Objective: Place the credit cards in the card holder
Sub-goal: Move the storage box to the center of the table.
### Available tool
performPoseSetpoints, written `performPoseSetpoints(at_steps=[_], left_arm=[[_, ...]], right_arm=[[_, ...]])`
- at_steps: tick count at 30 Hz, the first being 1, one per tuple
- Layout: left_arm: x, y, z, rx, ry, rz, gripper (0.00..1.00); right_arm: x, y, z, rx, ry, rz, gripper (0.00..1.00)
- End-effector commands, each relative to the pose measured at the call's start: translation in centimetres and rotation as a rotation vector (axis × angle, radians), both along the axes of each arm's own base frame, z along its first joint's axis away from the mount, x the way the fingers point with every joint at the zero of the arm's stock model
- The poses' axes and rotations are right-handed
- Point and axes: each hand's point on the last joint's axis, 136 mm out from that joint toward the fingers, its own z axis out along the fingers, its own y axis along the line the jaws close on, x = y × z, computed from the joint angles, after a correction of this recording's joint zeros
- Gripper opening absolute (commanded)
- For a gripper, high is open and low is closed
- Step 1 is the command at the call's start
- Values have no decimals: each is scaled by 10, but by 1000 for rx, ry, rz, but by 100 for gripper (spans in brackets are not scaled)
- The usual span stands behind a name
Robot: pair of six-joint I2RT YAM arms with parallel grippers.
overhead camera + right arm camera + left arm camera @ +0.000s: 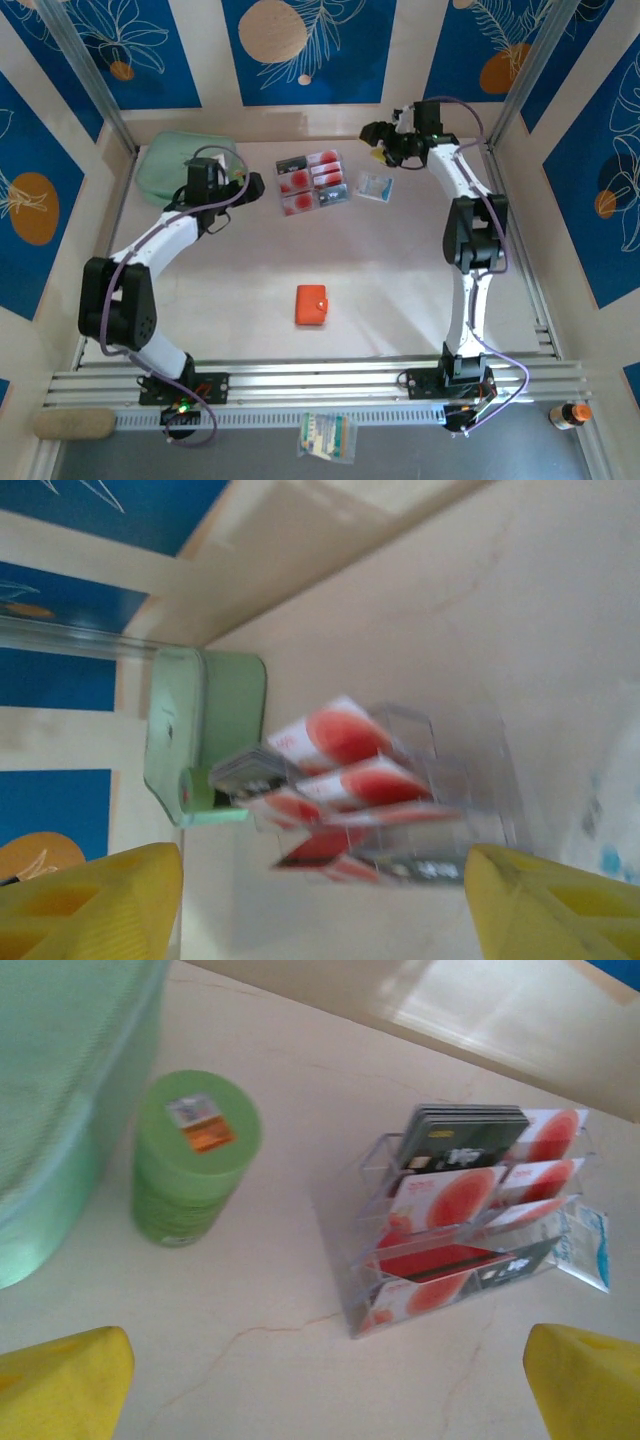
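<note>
The credit cards (310,180) stand in a clear tiered rack at the back middle of the table, pale with big red round marks; some show dark faces. The orange card holder (311,305) lies shut near the front middle of the table, away from both arms. My left gripper (250,186) hovers just left of the rack, open; in the left wrist view its yellow fingertips (62,1388) frame bare table, with the cards (470,1215) ahead. My right gripper (380,140) hangs behind and right of the rack, open and holding nothing; its view shows the cards (345,775) blurred beyond its fingertips (555,905).
A mint-green zip pouch (180,165) lies at the back left, with a green round container (195,1155) beside it. A small clear packet with blue print (375,186) sits right of the rack. Walls and metal frame posts close in the back and sides.
</note>
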Motion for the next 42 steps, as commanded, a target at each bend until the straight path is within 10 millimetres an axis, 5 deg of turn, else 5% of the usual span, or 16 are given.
performPoseSetpoints(at_steps=[1,6,12,21,42], left_arm=[[2,-28,0,3,15,-71,100],[4,-55,-8,46,33,-121,100],[-1,-65,-22,75,60,-135,100],[-7,-63,-32,91,84,-122,100],[-4,-51,-8,166,26,-98,100]], right_arm=[[11,10,-7,80,101,44,74],[49,22,-19,185,99,65,72],[67,36,-48,293,107,78,72],[60,63,-67,322,94,165,71],[17,95,-57,386,121,392,68]])
